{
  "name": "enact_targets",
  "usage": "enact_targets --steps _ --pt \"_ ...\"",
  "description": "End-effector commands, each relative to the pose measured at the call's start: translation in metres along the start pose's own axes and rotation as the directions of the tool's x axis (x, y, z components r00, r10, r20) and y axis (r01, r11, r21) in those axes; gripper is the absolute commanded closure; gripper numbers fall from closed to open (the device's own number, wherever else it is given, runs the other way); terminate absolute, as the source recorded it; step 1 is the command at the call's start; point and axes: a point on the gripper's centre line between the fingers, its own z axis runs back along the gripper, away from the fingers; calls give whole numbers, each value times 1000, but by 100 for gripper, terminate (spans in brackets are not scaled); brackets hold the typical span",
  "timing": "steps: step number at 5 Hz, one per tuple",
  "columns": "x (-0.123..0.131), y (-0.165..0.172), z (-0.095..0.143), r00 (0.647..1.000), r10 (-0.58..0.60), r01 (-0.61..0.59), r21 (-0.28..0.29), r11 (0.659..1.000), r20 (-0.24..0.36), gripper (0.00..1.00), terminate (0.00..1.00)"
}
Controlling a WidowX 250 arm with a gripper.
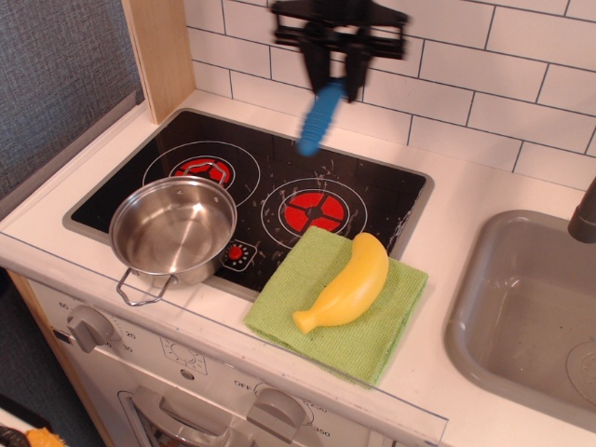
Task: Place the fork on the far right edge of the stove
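My black gripper (333, 79) hangs at the top of the view, above the back of the stove (391, 200). It is shut on the fork (318, 119), whose ribbed blue handle hangs down and to the left below the fingers. The fork's pale head is hidden between the fingers. The fork is held in the air over the stove's rear edge, above and behind the right red burner (311, 211). The stove is a black glossy cooktop with a grey frame and a second red burner (202, 170) on the left.
A steel pot (173, 229) stands on the stove's front left. A yellow banana (348, 282) lies on a green cloth (372, 331) over the stove's front right corner. A grey sink (484, 307) is at the right. White tiled wall behind, wooden post (156, 51) at back left.
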Motion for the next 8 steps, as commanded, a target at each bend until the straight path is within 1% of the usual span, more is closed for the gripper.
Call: enact_targets --steps 1,2,3,4,5,6,7,8 --pt "-15 -29 -32 998 -33 33 -7 999 -60 100 0" --pt "-13 -22 -47 997 -29 30 5 1000 -69 100 0" --pt "-8 -11 -54 998 -23 24 10 1000 -60 100 0" --pt "-3 -9 -59 997 -51 51 -10 999 -60 0 0" --pt "-1 -16 -54 996 -65 63 -36 997 -62 0 0" --pt "-7 -27 -34 995 -90 87 -62 994 -45 0 0" --pt "-23 -38 0 991 -136 136 -51 989 5 0 0" --pt "-44 -45 29 985 -170 169 27 985 36 0 0"
